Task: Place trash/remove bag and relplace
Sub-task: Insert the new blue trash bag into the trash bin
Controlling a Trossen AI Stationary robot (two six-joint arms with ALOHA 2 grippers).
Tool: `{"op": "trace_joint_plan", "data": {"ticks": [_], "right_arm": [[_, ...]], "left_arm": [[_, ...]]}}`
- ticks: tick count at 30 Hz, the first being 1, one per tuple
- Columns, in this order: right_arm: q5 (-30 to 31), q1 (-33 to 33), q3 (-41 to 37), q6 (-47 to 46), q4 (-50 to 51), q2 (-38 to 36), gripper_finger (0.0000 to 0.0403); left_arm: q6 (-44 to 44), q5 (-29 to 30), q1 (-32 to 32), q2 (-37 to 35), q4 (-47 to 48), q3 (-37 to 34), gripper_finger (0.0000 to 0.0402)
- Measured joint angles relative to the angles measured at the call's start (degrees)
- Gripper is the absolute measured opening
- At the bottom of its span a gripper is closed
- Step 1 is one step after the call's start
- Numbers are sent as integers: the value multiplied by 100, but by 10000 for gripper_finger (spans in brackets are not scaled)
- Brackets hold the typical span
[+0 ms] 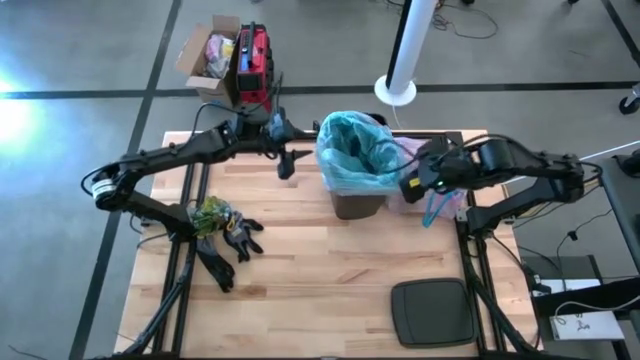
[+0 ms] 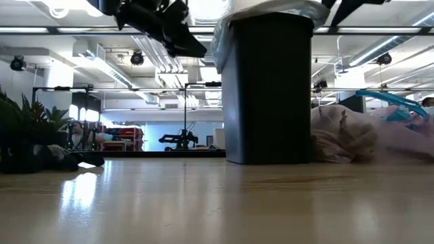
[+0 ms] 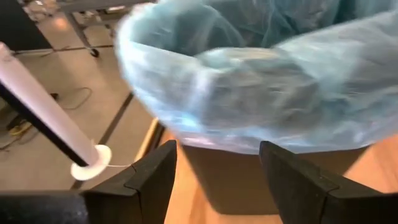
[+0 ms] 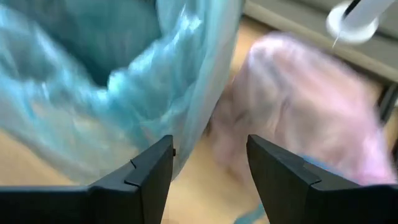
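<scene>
A dark bin (image 1: 355, 203) stands at the table's far middle, lined with a light blue translucent bag (image 1: 352, 150) whose rim folds over its edge. The pale pink bag (image 1: 415, 192) lies crumpled on the table against the bin's right side, its blue drawstring (image 1: 434, 210) loose. My left gripper (image 1: 288, 163) hovers open just left of the bin, level with the blue bag's rim (image 3: 249, 118). My right gripper (image 1: 415, 183) is open above the pink bag (image 4: 298, 118), pointing down beside the blue bag's hanging edge (image 4: 186, 106). A green-yellow leafy plant lies at the left.
Black gloves (image 1: 228, 245) lie by the green-yellow plant at the table's left. A dark grey lid (image 1: 432, 312) rests near the front right. Beyond the far edge stand a cardboard box (image 1: 208, 50), a red device (image 1: 255, 62) and a white pole (image 1: 405, 50).
</scene>
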State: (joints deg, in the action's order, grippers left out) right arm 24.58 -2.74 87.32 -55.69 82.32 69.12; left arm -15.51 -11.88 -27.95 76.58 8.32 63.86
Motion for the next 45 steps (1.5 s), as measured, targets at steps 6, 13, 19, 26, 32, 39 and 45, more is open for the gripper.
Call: {"op": "trace_joint_plan", "data": {"ticks": [6, 13, 19, 26, 32, 39, 45], "right_arm": [[635, 183, 189, -68, -263, -209, 190], [538, 828, 178, 836, -1222, -185, 190], [-214, 1793, 173, 2121, -2390, 6, 190], [-1466, 3004, 171, 3329, -3006, 533, 190], [-2401, 3583, 170, 4104, -3361, 1087, 190], [-2653, 3685, 215, 4585, -3285, 1384, 165], [-2582, 3681, 215, 4636, -3374, 1393, 91]], "left_arm": [[426, -255, -288, -30, -28, 0, 209], [604, -669, -170, 139, -291, -15, 200], [660, -734, -92, 299, -793, -20, 194], [707, -721, -93, 332, -893, -22, 197], [707, -713, -104, 332, -852, -22, 191], [707, -708, -102, 332, -715, -24, 181], [702, -704, -102, 332, -721, -24, 183]]}}
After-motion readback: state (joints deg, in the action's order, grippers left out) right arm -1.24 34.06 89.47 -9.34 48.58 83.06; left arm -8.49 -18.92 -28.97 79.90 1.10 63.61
